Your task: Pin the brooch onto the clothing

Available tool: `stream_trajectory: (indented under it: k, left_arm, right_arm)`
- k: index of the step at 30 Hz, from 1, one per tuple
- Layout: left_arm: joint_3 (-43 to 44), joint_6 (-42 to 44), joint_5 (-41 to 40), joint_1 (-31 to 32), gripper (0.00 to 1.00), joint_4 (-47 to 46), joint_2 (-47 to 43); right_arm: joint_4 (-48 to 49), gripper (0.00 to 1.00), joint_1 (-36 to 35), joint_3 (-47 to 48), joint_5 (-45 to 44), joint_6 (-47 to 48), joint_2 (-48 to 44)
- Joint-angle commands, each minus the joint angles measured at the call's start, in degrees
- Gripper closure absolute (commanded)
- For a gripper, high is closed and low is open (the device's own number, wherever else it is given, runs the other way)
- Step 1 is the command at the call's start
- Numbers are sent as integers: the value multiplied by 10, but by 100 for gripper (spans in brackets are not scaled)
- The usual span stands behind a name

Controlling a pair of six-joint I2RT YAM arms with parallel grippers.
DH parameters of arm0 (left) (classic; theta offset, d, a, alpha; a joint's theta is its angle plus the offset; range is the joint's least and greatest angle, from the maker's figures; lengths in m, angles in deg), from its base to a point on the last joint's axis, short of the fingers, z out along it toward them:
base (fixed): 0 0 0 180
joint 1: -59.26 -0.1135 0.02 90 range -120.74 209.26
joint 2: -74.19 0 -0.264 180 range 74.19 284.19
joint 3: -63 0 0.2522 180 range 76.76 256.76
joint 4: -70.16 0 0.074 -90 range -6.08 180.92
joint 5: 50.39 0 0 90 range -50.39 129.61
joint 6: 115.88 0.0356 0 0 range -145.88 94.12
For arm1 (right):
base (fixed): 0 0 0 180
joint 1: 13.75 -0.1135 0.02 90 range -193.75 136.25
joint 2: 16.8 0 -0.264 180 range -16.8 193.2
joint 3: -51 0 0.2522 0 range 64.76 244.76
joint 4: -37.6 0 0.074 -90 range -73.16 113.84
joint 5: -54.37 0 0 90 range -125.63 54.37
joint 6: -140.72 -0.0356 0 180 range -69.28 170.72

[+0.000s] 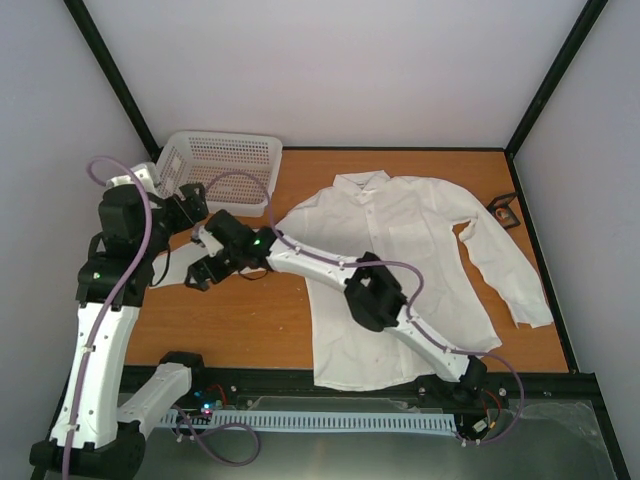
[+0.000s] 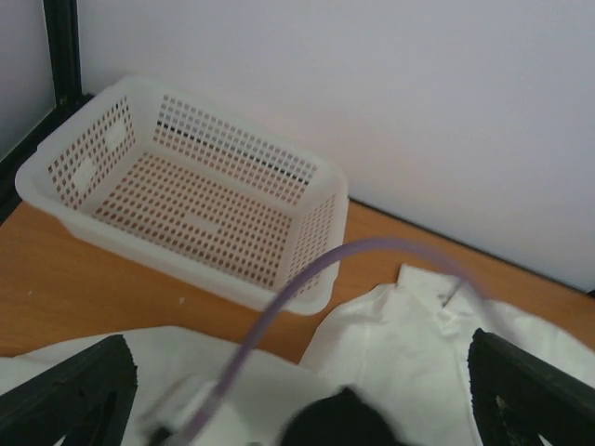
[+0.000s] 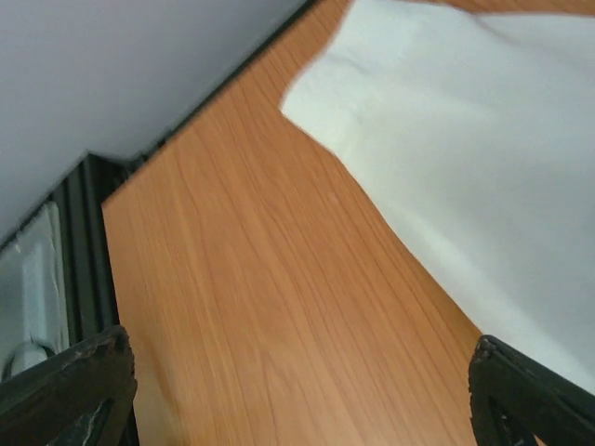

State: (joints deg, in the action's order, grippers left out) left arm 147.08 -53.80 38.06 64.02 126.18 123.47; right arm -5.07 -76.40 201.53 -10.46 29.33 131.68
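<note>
From above, the shirt [image 1: 420,240] lies spread by the table's [image 1: 230,320] right edge, collar toward the far edge. Left wrist view: the left gripper [image 2: 302,400] gapes wide and empty, facing the basket [image 2: 307,237]. Right wrist view: the right gripper [image 3: 297,390] is spread wide, holding nothing.

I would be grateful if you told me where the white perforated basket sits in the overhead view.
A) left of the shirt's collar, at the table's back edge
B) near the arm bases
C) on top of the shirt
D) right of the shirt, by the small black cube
A: the basket stands at the back left of the table, left of the collar of the shirt.
</note>
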Motion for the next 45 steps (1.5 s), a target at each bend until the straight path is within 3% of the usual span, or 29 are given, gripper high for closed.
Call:
stream_trajectory:
  k: [1,7,11,16,22,29,36,45]
  left_arm:
    - [-27,10,16,-3,1,-19,-1]
    - [-109,42,160,-3,1,-118,14]
    - [-133,42,281,15,8,-182,97]
    - [-77,66,243,123,17,-205,253]
    - [64,69,180,194,27,-186,468]
    - [201,81,162,199,38,-170,672]
    - [279,71,204,199,39,-187,768]
    - [365,90,132,163,39,-149,887]
  right_arm:
    - [-55,2,30,-123,-54,14,-170]
    - [-4,0,90,-456,-93,-8,-393]
    - [31,0,145,-662,-109,-27,-526]
    - [38,0,205,-820,-107,-39,-656]
    - [31,0,241,-907,-117,-60,-728]
    - [26,0,243,-943,-112,-67,-746]
    - [59,0,243,-966,-91,-77,-727]
    - [98,0,237,-967,-57,-88,-677]
